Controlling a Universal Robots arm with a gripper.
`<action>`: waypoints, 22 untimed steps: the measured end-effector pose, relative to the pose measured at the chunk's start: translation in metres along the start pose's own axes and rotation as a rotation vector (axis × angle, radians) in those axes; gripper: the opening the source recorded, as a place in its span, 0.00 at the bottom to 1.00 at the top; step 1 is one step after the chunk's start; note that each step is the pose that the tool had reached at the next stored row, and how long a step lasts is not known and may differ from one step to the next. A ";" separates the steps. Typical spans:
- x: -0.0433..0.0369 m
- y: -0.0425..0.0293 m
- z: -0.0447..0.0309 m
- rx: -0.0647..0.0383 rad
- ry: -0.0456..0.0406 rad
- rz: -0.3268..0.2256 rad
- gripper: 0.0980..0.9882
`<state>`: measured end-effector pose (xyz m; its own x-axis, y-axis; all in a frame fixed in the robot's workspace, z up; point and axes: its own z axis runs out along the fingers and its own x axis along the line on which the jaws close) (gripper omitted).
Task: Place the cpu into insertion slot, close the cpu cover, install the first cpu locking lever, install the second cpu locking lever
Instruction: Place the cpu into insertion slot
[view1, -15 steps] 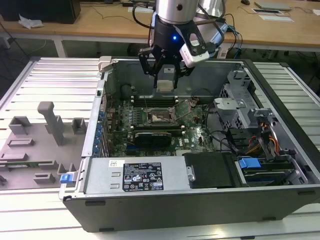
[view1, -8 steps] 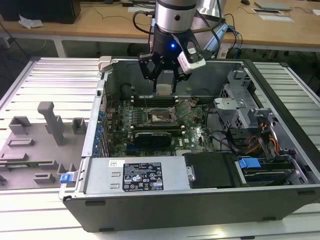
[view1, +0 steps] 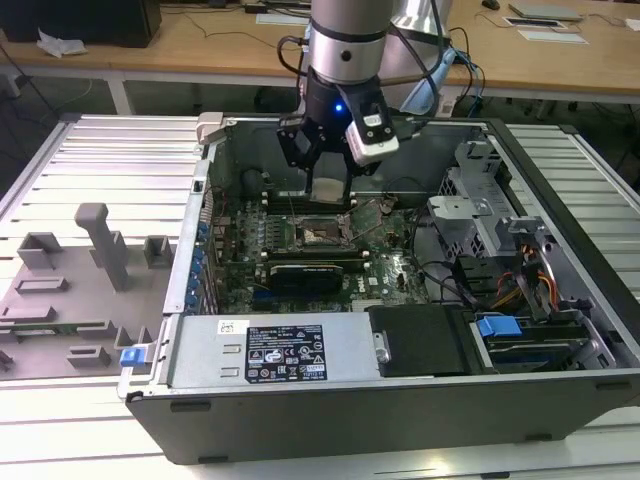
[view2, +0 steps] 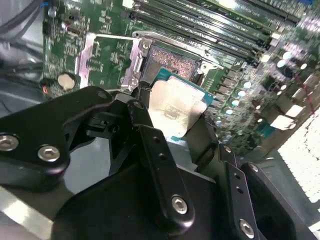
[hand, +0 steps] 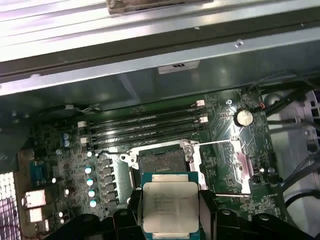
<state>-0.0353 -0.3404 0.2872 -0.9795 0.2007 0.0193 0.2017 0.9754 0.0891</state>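
In the exterior view, the gripper (view1: 328, 180) clamps the cpu (view1: 328, 190) above the slot (view1: 322, 235) inside the open case (view1: 300, 400). In the second wrist view, the cover (view2: 87, 55) lies flipped open just beside the bare slot. In the first wrist view, the cpu sits apart from the slot.

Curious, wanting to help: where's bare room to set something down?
The ribbed table is bare beyond the grey fixture tray and at the exterior view's right of the computer case. Crowded inside, where the gripper holds the cpu.
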 end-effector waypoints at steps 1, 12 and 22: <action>-0.0001 -0.0001 0.0019 -0.001 -0.0030 0.034 0.50; -0.0003 -0.0012 0.0136 -0.007 -0.0309 0.345 0.50; -0.0004 -0.0019 0.0212 -0.011 -0.0519 0.580 0.50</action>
<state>-0.0353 -0.3404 0.2658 -0.7079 0.7061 0.0193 0.7046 0.7040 0.0892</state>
